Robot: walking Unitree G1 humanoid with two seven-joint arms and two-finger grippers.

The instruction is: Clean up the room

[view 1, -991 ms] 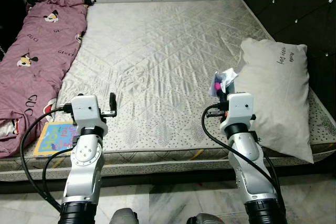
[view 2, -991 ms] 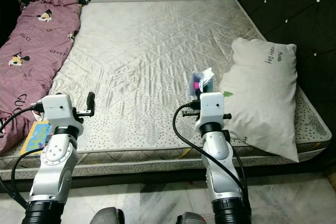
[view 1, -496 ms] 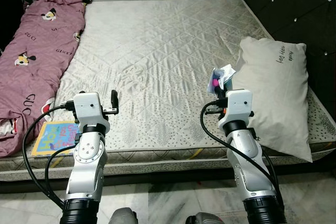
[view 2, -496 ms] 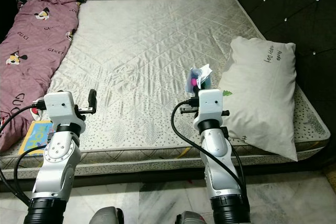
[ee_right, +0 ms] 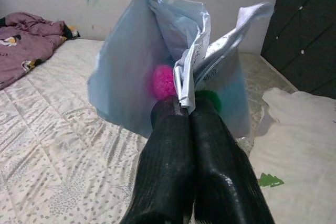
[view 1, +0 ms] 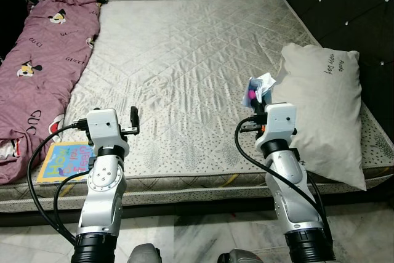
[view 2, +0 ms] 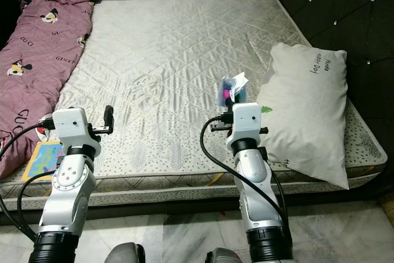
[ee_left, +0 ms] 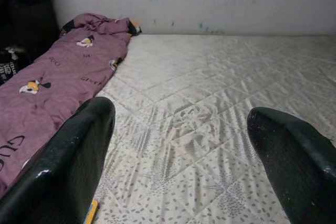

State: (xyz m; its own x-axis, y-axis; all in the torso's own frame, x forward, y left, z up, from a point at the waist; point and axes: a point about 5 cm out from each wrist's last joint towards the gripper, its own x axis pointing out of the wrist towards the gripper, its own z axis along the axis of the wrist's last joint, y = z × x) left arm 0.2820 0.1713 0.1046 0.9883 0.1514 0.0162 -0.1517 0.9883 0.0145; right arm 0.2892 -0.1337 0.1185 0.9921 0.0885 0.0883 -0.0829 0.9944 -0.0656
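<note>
Left eye view | pillow script unreadable | blanket reads "GUCCI"

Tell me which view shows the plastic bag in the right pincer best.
The right wrist view: the plastic bag looms close, pinched between the shut right pincer, with pink and green items visible inside. Both eye views show it small, beside the pillow.

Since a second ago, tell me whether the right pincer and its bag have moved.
Barely, if at all. The right pincer, shut on the plastic bag, stays level with the pillow's middle; the small shift matches the camera's own.
</note>
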